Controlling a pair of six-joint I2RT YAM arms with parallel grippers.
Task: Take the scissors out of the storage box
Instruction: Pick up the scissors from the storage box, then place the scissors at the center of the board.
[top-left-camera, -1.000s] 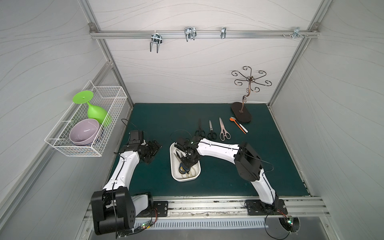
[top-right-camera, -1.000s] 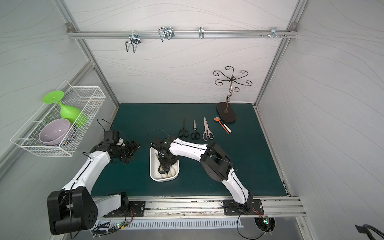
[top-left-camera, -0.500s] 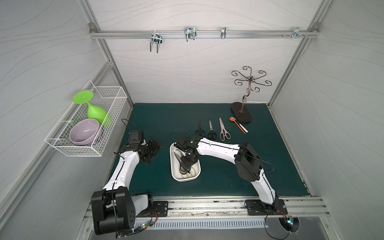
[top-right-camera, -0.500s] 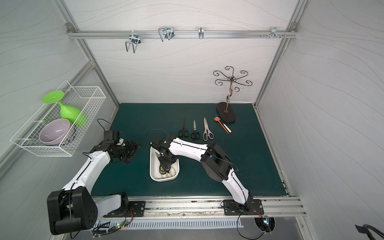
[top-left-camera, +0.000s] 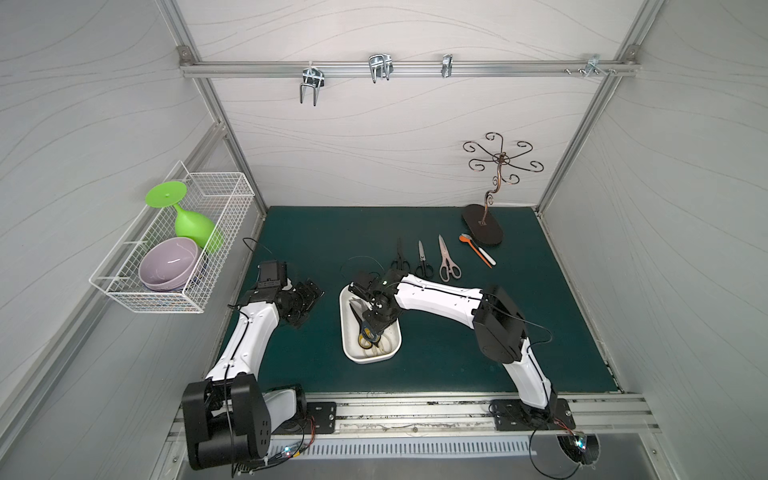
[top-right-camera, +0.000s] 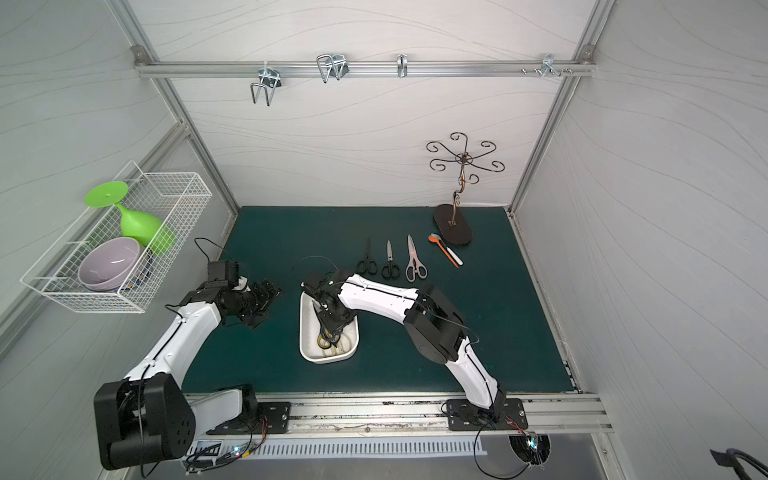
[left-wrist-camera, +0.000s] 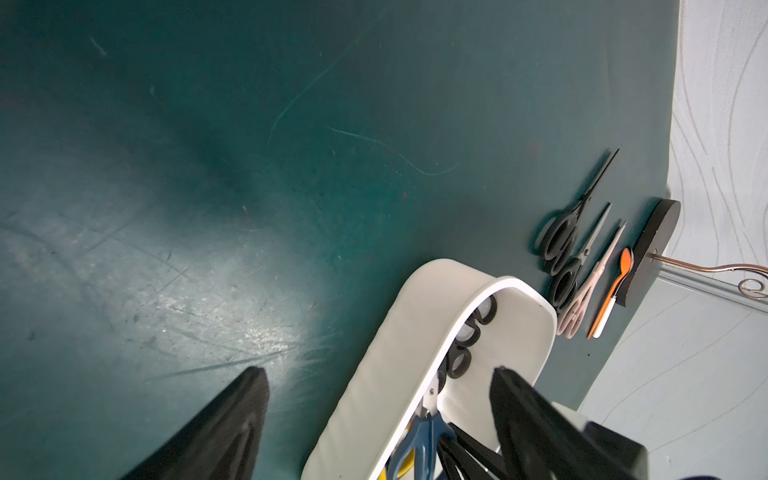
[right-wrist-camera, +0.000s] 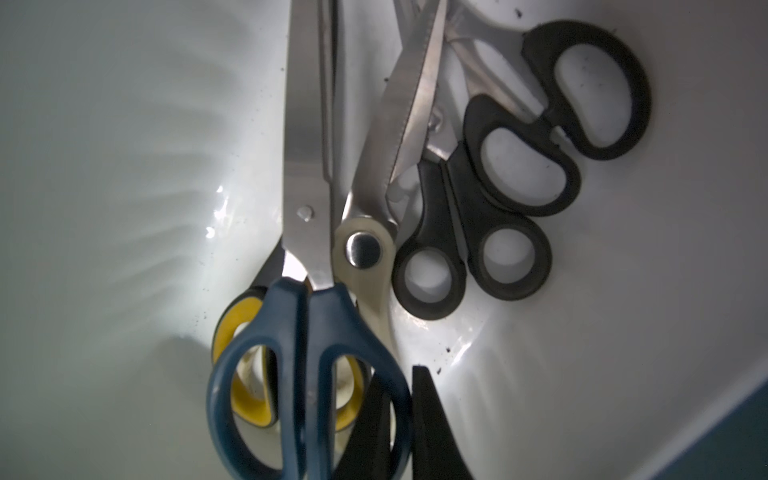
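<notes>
Green mat (top-left-camera: 436, 365). Leftmost you have basket (top-left-camera: 145, 300) holding goblet (top-left-camera: 193, 226) and bowl (top-left-camera: 166, 264); left gripper (top-left-camera: 305, 307) spread wide, empty; box (top-left-camera: 370, 360) holding scissors (right-wrist-camera: 490, 232); right gripper (right-wrist-camera: 399, 374) pinching blue pair (right-wrist-camera: 307, 332); three loose pairs (top-left-camera: 445, 255) behind.

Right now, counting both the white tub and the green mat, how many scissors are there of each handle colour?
Black scissors: 4
Pink scissors: 1
Blue scissors: 1
Yellow scissors: 1
Cream scissors: 1
Total: 8
</notes>
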